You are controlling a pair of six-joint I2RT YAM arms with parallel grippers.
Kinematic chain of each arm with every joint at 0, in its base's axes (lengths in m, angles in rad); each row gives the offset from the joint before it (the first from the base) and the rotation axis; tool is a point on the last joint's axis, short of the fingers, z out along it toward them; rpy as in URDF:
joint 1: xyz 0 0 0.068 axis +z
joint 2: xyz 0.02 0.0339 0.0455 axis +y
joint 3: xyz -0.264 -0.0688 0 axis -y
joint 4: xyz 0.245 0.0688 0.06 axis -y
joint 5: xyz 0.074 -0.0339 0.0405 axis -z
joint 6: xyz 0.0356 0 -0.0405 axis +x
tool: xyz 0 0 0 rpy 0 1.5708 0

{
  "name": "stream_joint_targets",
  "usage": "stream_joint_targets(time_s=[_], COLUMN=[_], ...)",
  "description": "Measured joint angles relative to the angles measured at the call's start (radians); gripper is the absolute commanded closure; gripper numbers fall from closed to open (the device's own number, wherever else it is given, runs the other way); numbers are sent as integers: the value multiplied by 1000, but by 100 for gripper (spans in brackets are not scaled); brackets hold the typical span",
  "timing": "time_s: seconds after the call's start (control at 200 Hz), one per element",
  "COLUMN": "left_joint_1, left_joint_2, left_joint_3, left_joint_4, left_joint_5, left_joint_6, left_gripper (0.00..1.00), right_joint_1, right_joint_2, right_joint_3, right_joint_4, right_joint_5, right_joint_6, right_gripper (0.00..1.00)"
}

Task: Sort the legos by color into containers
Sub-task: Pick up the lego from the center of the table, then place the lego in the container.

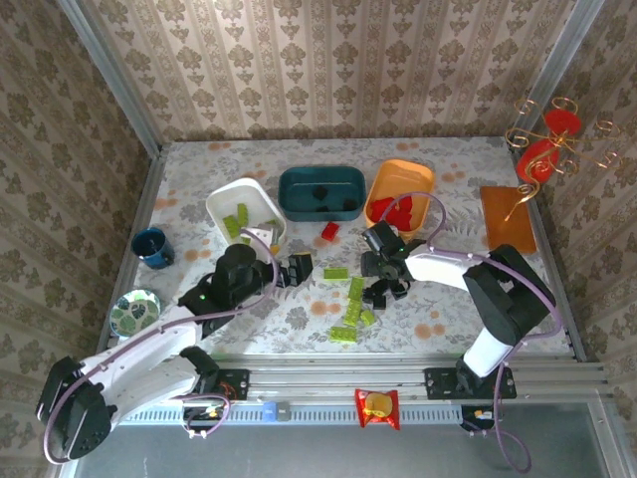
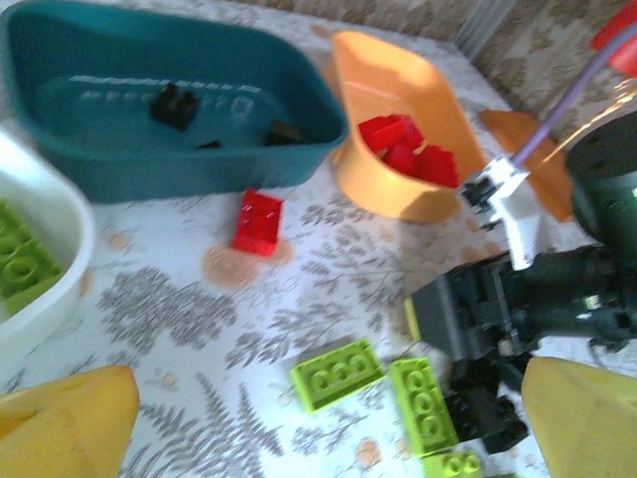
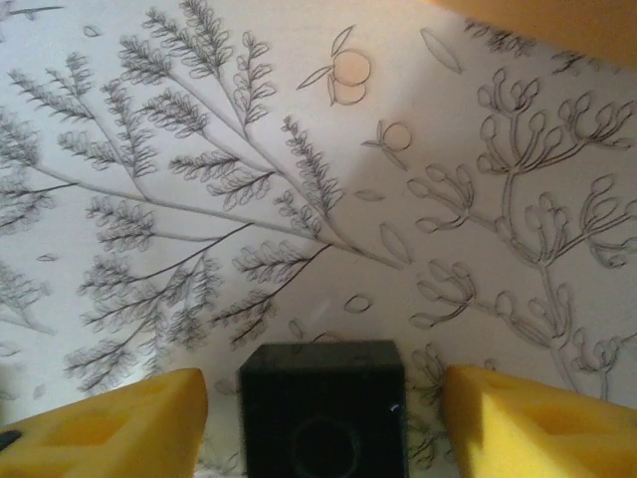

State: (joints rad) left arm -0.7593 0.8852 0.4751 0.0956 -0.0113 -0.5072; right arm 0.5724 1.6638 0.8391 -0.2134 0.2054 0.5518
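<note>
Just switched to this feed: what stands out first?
A white tray, a dark teal tray and an orange tray stand in a row toward the far wall, each holding one colour. Loose lime bricks and one red brick lie in front of them. A black brick sits between the open right jaws, not yet gripped.

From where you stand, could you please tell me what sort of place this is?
Probably a staged robot test cell rather than a real home: damask-patterned wallpaper panels box in a small floral-print table, and a silver slotted metal rail runs along its near edge.
</note>
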Motion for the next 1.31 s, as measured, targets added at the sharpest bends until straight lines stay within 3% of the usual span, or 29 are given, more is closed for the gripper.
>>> stream_joint_targets(time_s=[0.13, 0.33, 0.5, 0.665, 0.895, 0.985, 1.12, 1.305], left_joint_1=[16, 27, 28, 28, 28, 28, 28, 28], left_joint_2=[-6, -6, -1, -1, 2, 2, 2, 2], left_joint_3=[-26, -39, -54, -68, -74, -74, -74, -74], left_joint_4=[-33, -36, -36, -36, -45, -51, -64, -69], left_joint_5=[-17, -20, -20, -19, -3, 7, 18, 30], left_joint_6=[-2, -2, -2, -2, -3, -3, -3, -2], left_gripper=[0, 0, 0, 0, 0, 0, 0, 0], right_joint_1=[0, 23, 42, 44, 14, -11, -41, -55], right_joint_2=[4, -4, -64, -53, 202, 322, 461, 495], right_joint_3=[5, 23, 97, 291, 629, 734, 870, 953], right_joint_4=[-3, 5, 1, 2, 24, 15, -24, -79], right_joint_5=[9, -22, -41, -41, -34, -34, -35, -38], right_joint_6=[-4, -30, -52, -72, -86, -85, -87, -105], right_gripper=[58, 70, 71, 71, 70, 63, 26, 20])
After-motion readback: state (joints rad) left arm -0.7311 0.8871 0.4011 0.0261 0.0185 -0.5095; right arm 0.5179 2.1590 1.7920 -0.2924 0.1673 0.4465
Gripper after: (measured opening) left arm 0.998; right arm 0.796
